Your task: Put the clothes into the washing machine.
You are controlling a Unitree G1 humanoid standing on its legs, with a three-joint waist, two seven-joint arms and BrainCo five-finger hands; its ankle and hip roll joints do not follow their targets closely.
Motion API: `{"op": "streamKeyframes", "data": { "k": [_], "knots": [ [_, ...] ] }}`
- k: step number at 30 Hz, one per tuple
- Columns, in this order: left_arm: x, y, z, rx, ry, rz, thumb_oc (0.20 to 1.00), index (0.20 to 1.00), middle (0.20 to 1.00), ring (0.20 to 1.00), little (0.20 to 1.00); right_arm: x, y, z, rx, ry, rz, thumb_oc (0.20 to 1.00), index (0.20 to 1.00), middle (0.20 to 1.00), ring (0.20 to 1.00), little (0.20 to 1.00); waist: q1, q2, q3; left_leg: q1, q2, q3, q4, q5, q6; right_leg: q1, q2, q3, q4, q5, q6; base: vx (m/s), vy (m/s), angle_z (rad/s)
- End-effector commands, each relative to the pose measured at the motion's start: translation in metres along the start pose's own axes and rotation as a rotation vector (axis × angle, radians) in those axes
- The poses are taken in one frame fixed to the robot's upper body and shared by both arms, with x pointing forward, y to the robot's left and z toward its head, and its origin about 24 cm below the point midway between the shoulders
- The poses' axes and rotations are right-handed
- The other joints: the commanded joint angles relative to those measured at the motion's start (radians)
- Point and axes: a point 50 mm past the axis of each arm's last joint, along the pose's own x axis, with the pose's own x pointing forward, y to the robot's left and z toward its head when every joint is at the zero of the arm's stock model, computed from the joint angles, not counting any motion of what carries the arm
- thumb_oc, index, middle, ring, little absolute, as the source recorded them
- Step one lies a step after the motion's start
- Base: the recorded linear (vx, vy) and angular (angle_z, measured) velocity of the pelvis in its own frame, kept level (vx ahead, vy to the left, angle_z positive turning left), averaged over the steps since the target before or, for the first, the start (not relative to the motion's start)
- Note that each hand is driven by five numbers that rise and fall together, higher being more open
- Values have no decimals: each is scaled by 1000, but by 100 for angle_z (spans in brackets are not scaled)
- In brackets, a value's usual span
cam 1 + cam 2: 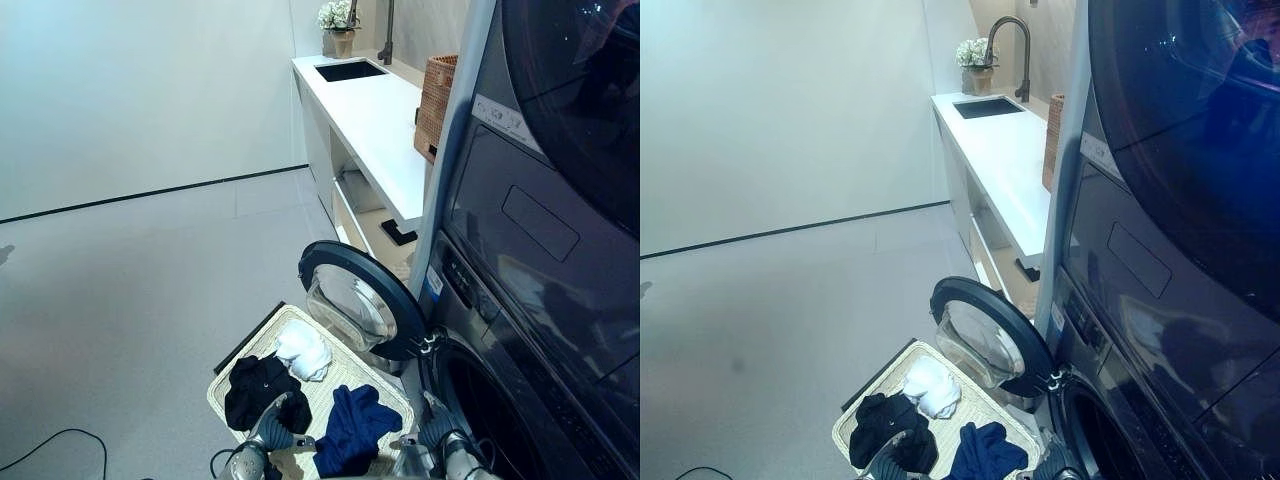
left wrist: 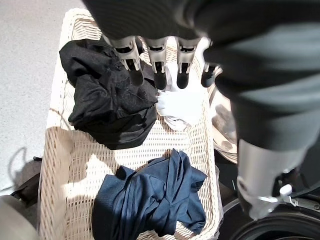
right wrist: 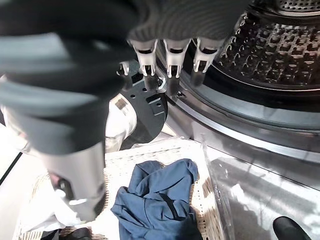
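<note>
Grey floor runs up to the washing machine [image 1: 540, 300], whose round door [image 1: 365, 300] hangs open. Right in front of it sits a woven basket [image 2: 55, 150] with three clothes inside: black [image 2: 107, 107], white [image 2: 182, 105] and blue [image 2: 152, 202]. Both hands hang above the basket, left hand [image 2: 160, 55] and right hand [image 3: 170, 50], fingers straight and apart, holding nothing.

Crumpled black [image 2: 110, 105], white [image 2: 182, 105] and navy garments [image 2: 150, 200] are seen in a wicker basket [image 2: 57, 150] beside the open washing machine [image 1: 520, 330].
</note>
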Motion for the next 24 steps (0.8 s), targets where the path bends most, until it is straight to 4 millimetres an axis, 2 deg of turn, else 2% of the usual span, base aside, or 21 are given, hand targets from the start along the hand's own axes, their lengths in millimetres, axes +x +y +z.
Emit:
{"op": "streamKeyframes", "data": {
  "k": [1,7,10,12,15,16,20,21,24],
  "knots": [
    [15,15,25,72,-80,34,1000,1000,1000,1000,1000,14,-8,37,26,-108,-38,1000,1000,1000,1000,1000,13,-81,48,30,-56,45,1,-59,41,-4,-52,45,49,-9,44,0,0,0],
    [15,20,26,72,-89,88,1000,1000,1000,1000,1000,15,-12,36,71,-95,-61,1000,1000,1000,1000,1000,14,-84,57,24,-52,46,1,-56,40,-9,-52,46,46,-4,45,0,0,0],
    [14,31,27,114,-100,219,1000,1000,1000,1000,1000,16,-17,34,102,-89,-84,1000,1000,1000,1000,1000,14,-84,70,8,-46,51,1,-47,35,-19,-53,41,50,-3,46,0,0,0],
    [15,33,28,127,-107,241,1000,1000,1000,1000,1000,16,-18,34,103,-92,-87,1000,1000,1000,1000,1000,14,-84,74,6,-46,52,1,-46,34,-24,-54,39,54,-3,47,0,0,0],
    [16,46,39,206,-168,380,1000,1000,1000,1000,1000,19,-24,41,103,-124,-105,1000,1000,1000,1000,1000,14,-86,106,-4,-47,72,3,-38,37,-56,-56,34,84,-9,44,-86,-35,-7],
    [20,59,55,213,-221,471,1000,1000,1000,1000,1000,24,-35,55,124,-166,-145,1000,1000,1000,1000,1000,15,-86,150,-60,-43,79,64,-42,37,-113,-59,32,155,-30,35,-256,-26,-15],
    [24,75,78,214,-290,561,1000,1000,1000,1000,1000,31,-50,75,156,-220,-201,1000,1000,1000,1000,1000,14,-86,209,-137,-40,79,128,-41,29,-185,-62,29,217,-43,29,-233,-7,-9],
    [27,95,110,239,-367,688,1000,1000,1000,1000,1000,37,-69,101,183,-281,-274,1000,1000,1000,1000,1000,3,-80,278,-218,-28,94,160,-24,8,-274,-61,24,270,-48,25,-359,19,-7],
    [26,107,130,225,-419,772,1000,1000,1000,1000,1000,38,-77,109,197,-313,-309,1000,1000,1000,1000,1000,-7,-79,310,-258,-28,95,161,-13,2,-322,-55,32,281,-44,24,-168,45,-11]
  ]
}}
